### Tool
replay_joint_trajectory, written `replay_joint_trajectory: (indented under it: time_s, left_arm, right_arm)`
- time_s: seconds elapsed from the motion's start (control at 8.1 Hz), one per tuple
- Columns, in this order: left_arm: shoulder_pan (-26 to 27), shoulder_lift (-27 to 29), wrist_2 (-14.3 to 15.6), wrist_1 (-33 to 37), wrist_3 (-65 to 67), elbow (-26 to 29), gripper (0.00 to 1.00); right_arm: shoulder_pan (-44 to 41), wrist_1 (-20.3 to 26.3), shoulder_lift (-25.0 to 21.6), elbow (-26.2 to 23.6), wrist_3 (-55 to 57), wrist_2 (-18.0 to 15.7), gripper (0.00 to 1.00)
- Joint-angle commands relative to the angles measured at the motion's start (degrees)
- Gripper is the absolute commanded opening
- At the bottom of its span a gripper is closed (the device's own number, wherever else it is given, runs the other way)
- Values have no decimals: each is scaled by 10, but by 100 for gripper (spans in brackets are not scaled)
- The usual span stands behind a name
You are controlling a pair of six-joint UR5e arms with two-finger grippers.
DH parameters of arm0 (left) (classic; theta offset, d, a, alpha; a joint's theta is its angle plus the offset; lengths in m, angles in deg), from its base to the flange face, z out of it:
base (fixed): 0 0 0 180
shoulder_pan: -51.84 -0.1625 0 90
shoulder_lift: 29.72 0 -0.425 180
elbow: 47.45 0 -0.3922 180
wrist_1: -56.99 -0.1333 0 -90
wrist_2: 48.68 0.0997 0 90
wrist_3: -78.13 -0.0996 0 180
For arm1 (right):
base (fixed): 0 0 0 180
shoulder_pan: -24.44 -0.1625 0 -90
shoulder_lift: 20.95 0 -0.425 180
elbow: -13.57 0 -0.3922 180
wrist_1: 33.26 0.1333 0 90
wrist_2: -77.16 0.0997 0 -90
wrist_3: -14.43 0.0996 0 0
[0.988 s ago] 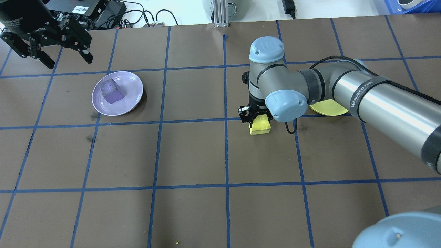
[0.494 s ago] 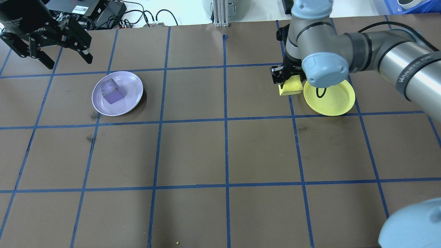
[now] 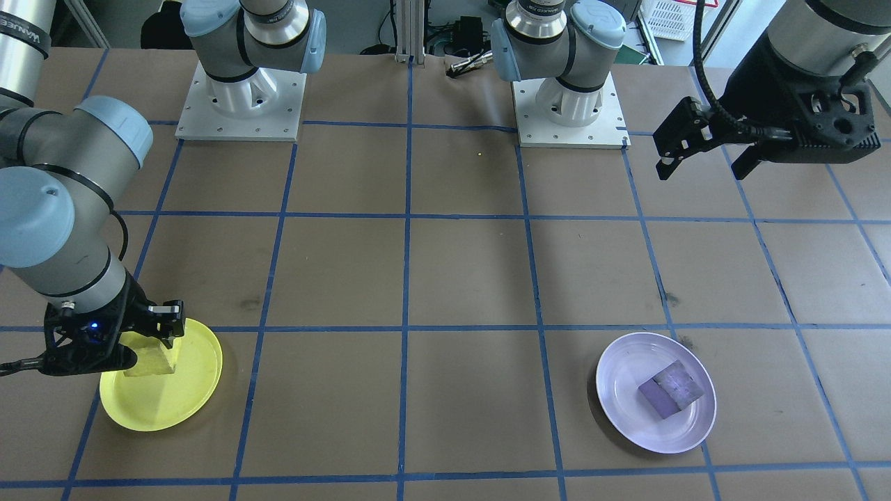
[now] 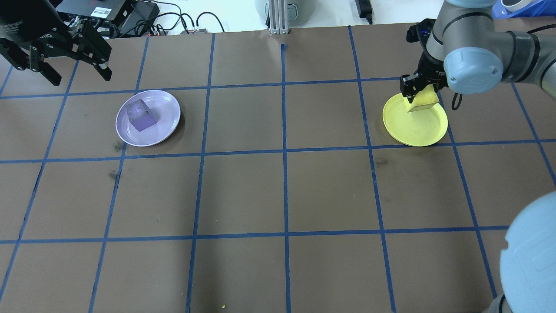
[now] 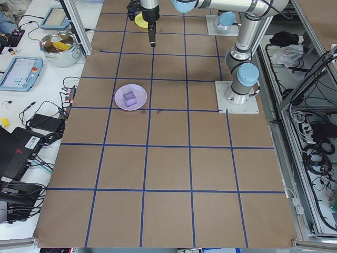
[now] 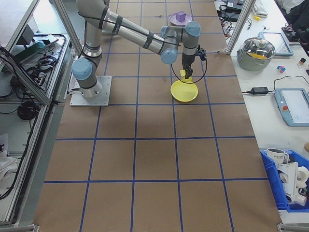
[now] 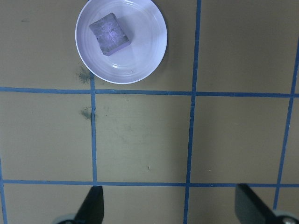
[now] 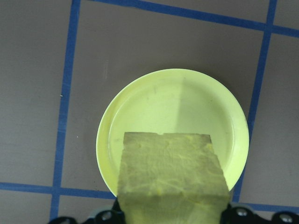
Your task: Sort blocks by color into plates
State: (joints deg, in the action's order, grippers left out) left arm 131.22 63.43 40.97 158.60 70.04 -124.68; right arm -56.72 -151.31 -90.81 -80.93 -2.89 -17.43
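The right gripper (image 4: 418, 93) jaws grip the yellow block (image 4: 420, 101) between them, above the yellow plate (image 4: 415, 126); the left gripper (image 4: 74, 74) jaws are spread.

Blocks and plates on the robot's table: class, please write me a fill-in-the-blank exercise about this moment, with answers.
1. The purple block lies in the ____ plate.
2. The right claw is shut on the ____ block.
3. That block is held over the ____ plate.
4. The left claw, away from both plates, is ____.

Answers: lavender; yellow; yellow; open
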Motion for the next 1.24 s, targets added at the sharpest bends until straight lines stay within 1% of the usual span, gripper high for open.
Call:
replay_joint_trajectory:
  time_s: [0.0,0.12,0.25,0.37,0.62,0.86,0.99,1.11]
  left_arm:
    - [1,-2,3,-1,0,0,100]
    - [1,-3,3,-1,0,0,100]
    - [1,-3,3,-2,-1,-1,100]
    - [1,-3,3,-2,0,-1,100]
    - [1,0,3,-3,0,0,100]
    - [2,-1,3,-3,0,-1,100]
    - [2,2,3,-11,-1,0,100]
    - [2,-1,3,-15,-1,0,100]
  right_arm:
    - [17,2,36,0,-14,-2,1]
    - [17,1,46,0,-14,0,4]
    - [17,1,52,0,-14,1,23]
    - [17,-2,51,2,-14,2,99]
    - [17,-4,47,2,-10,-2,100]
    - [17,-2,27,0,8,-7,100]
    - [16,-8,6,6,10,0,100]
    - [13,-1,-32,0,49,7,100]
